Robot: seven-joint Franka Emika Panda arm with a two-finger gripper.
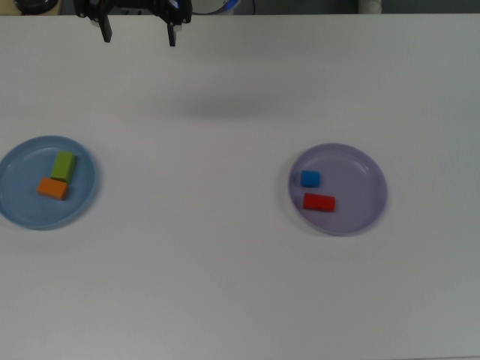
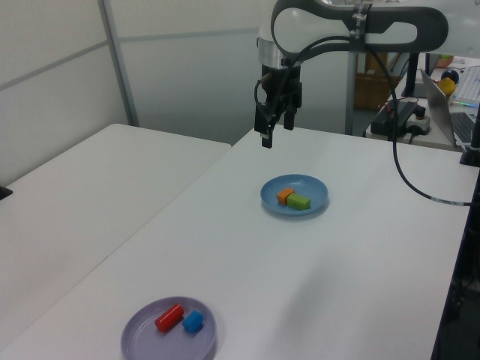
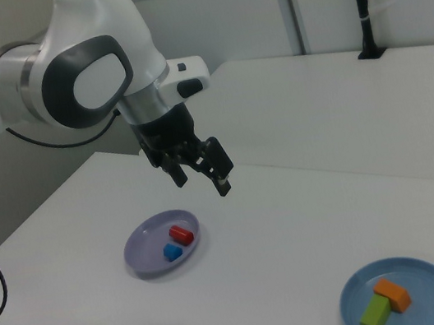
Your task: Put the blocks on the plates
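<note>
The pincer (image 3: 200, 174) hangs high above the white bench (image 1: 225, 285), fingers spread, empty. On the light blue plate (image 1: 19, 206) the green block (image 1: 64, 166) touches the orange block (image 1: 53, 188). The lavender plate (image 1: 360, 202) carries the blue cube (image 1: 310, 178) beside the red block (image 1: 319, 202).

White tabletop (image 2: 360, 247), second white table (image 2: 90, 187) alongside, pale panelled walls (image 2: 187, 67), cluttered desk (image 2: 442, 97) behind
</note>
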